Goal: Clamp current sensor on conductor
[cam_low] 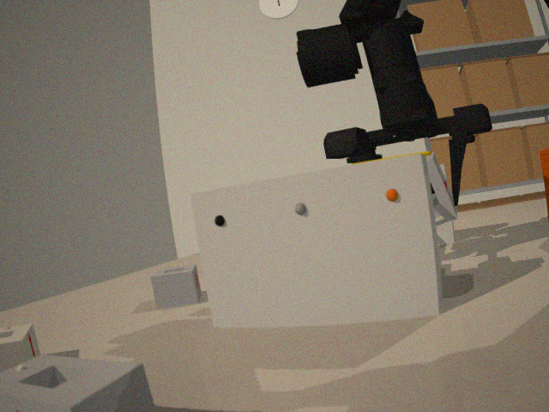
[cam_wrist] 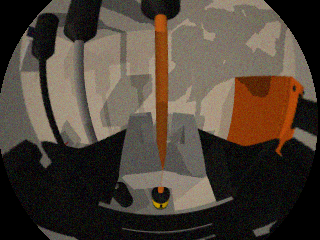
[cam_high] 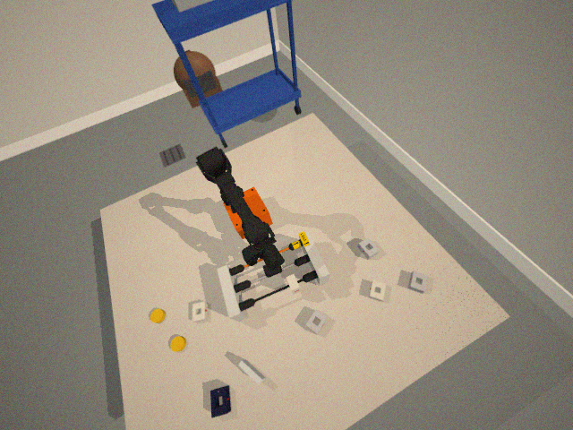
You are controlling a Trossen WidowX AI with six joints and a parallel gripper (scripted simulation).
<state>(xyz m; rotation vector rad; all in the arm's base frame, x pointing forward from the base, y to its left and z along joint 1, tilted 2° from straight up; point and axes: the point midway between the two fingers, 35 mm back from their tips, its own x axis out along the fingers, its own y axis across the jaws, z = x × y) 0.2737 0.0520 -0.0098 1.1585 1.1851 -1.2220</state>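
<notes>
The fixture holds three parallel conductors between two white end blocks (cam_high: 226,288) (cam_low: 310,266): an orange conductor (cam_wrist: 161,75) (cam_high: 286,247), a grey one (cam_wrist: 82,90) and a black one (cam_wrist: 47,95) (cam_high: 273,291). The yellow LOAD marker (cam_high: 303,239) (cam_wrist: 160,201) sits at the orange conductor's end. My gripper (cam_high: 270,262) (cam_wrist: 162,131) hangs over the orange conductor and is shut on the grey split-core sensor (cam_wrist: 137,145). The sensor's two halves flank that conductor. I cannot tell where its arrow points. The arm hides the sensor in the top view.
A small white block (cam_high: 292,280) sits on a conductor in the fixture. An orange box (cam_high: 254,203) (cam_wrist: 260,110) lies under the arm. Several grey cubes (cam_high: 377,289), two yellow discs (cam_high: 158,315), a navy box (cam_high: 218,400) and a white bar (cam_high: 251,371) lie around. A blue cart (cam_high: 250,99) stands behind.
</notes>
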